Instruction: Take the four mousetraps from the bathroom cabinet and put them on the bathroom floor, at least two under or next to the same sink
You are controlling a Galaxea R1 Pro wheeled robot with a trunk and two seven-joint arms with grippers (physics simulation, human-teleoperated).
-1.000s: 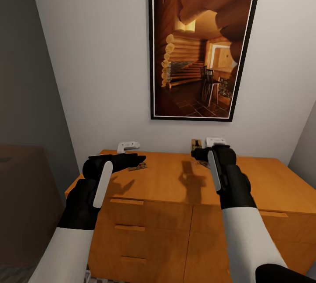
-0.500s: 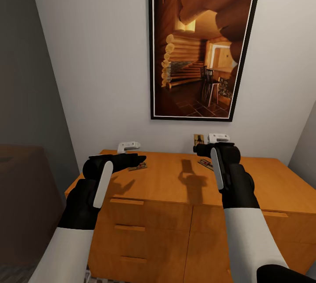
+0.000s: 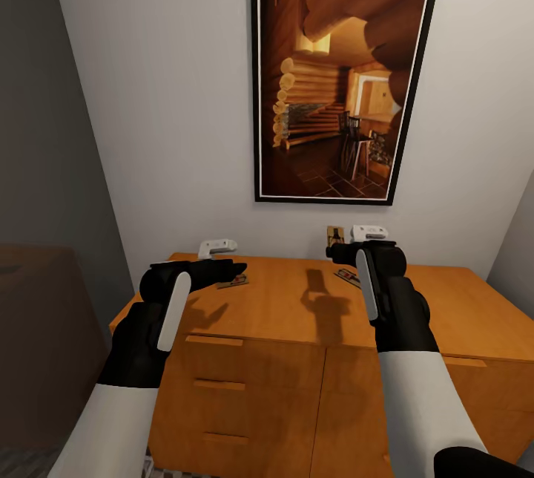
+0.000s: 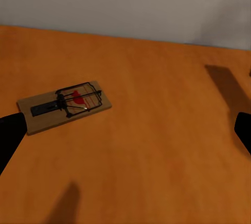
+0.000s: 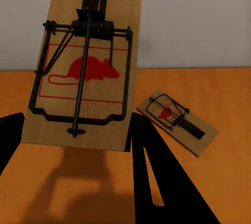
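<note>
The orange-brown cabinet [image 3: 289,315] stands against the white wall. On its top one mousetrap [image 3: 233,283] lies just past my left gripper [image 3: 236,266], which is open; the left wrist view shows this trap [image 4: 64,105] flat on the wood between the spread fingers [image 4: 8,138]. My right gripper [image 3: 335,249] is shut on a second mousetrap [image 3: 335,234], held upright above the top; up close its wire and red mouse mark [image 5: 86,70] show. A third mousetrap [image 3: 347,277] lies on the cabinet below it, also in the right wrist view [image 5: 177,121].
A large framed picture [image 3: 337,77] hangs on the wall above the cabinet. A dark brown piece of furniture [image 3: 37,329] stands at the left. Drawer fronts with bar handles [image 3: 215,385] face me below the arms.
My right gripper has risen slightly and shifted right with its mousetrap, uncovering the trap lying beneath it. The left arm has not moved.
</note>
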